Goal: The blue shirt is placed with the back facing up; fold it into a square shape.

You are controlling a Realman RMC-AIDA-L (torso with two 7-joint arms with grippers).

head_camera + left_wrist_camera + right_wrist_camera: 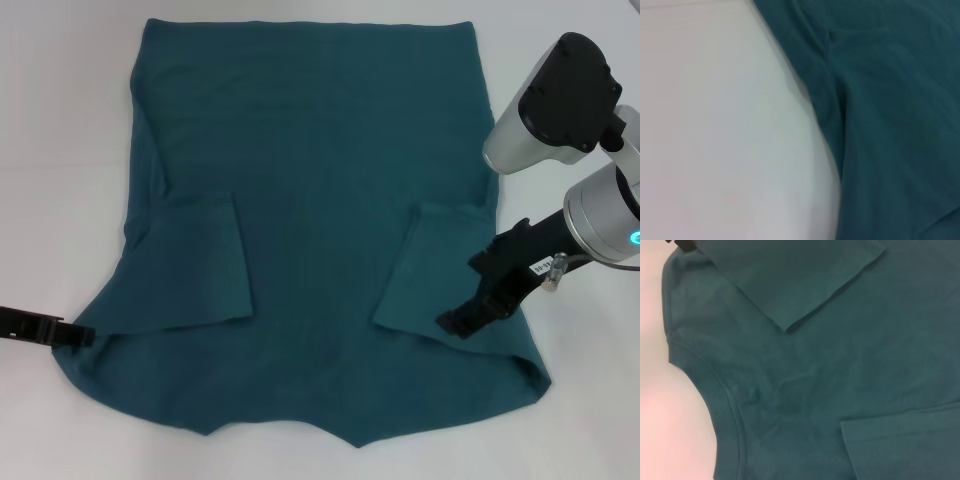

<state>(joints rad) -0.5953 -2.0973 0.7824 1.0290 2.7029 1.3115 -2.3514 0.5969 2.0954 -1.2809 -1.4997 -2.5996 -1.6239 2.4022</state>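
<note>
The left gripper's [78, 337] fingers sit at the shirt's [310, 200] near left shoulder corner; whether they pinch cloth I cannot tell. The right gripper's [458, 322] fingers rest over the right sleeve [420, 265], their gap unclear too. Both sleeves are folded inward to square the outline. The shirt lies flat on the white table [60, 150], its long axis running from the collar near the robot to the far hem.

White table [60, 120] carries blue shirt [310, 180], spread flat, plain side up, both sleeves folded inward over body. Hem toward far edge, collar toward near edge. Bare white surface along both sides.
</note>
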